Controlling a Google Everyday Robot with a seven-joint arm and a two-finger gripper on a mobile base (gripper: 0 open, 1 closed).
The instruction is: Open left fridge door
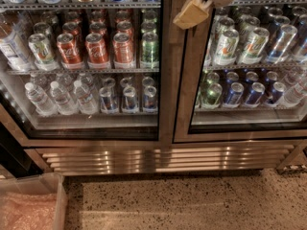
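The left fridge door [165, 80] is a tall glass door with a brushed steel frame, and it stands shut. Red cola cans [98, 49] and clear water bottles [57, 97] show through its glass. My gripper [192, 13] hangs at the top of the view in front of the steel posts between the two doors, just right of the left door's right edge. Only its tan tip and the white wrist above it show.
The right glass door [249, 61] shows white-green and blue cans. A steel grille [163, 159] runs below both doors. A clear bin with a pink liner [29, 205] stands on the speckled floor at the lower left.
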